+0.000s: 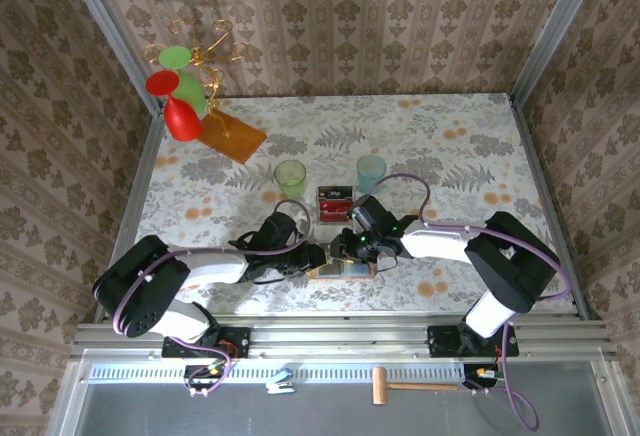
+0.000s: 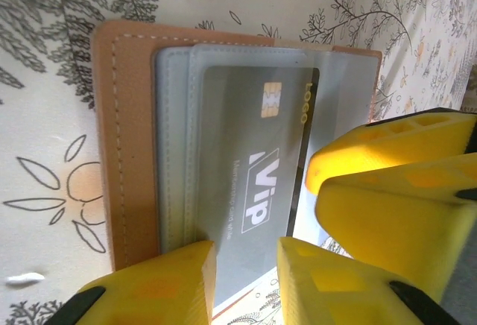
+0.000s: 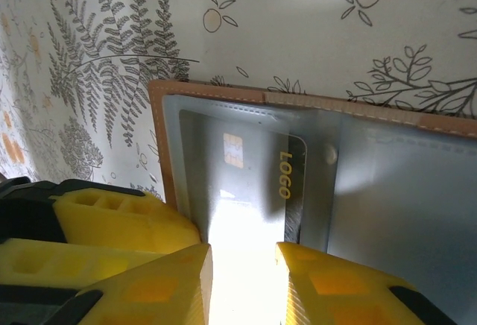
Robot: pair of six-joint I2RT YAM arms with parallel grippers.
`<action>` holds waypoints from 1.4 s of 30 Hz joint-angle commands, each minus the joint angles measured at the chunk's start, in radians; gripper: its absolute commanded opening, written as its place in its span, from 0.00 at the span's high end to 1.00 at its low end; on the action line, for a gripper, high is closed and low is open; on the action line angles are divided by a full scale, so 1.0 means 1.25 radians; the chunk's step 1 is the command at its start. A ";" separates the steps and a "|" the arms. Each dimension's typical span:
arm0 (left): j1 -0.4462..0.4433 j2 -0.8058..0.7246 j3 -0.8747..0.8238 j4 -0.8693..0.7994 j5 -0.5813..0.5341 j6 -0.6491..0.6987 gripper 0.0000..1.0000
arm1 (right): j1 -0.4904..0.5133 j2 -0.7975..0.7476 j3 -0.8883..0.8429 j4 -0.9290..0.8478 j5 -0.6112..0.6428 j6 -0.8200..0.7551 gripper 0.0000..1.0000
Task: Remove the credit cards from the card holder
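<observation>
From above, the small tan-brown leather folding card holder (image 1: 345, 270) lies open on the floral tabletop (image 1: 450, 136) near its front edge, between the two arms. The left pincer (image 1: 318, 256) and right pincer (image 1: 352, 248) meet over it, tips down. Just behind it lie small flat rectangular cards (image 1: 335, 204), red and dark. Beyond them stand a translucent green cup (image 1: 290, 176) and a teal cup (image 1: 371, 170).

On the left wrist, the left pincer (image 2: 246, 269) is partly spread, with a narrow gap between its yellow fingers, and sits at the holder's near edge. Through the gap shows a dark chip card marked "Vip" (image 2: 253, 161) under a clear grey sleeve. The right pincer's fingers (image 2: 395, 213) crowd in just beside it.

On the right wrist, the right pincer (image 3: 244, 265) is likewise narrowly spread over the same dark chip card (image 3: 257, 183). The card sits under the sleeve near the stitched leather border of the card holder (image 3: 160, 131).
</observation>
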 commanded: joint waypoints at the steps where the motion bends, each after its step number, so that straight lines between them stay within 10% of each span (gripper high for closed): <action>1: 0.009 -0.021 -0.015 -0.002 -0.011 -0.010 0.72 | 0.008 0.015 0.021 0.001 -0.013 0.012 0.72; 42: 0.012 0.005 -0.042 -0.028 -0.014 -0.007 0.72 | 0.007 0.012 0.043 -0.128 0.053 -0.059 0.71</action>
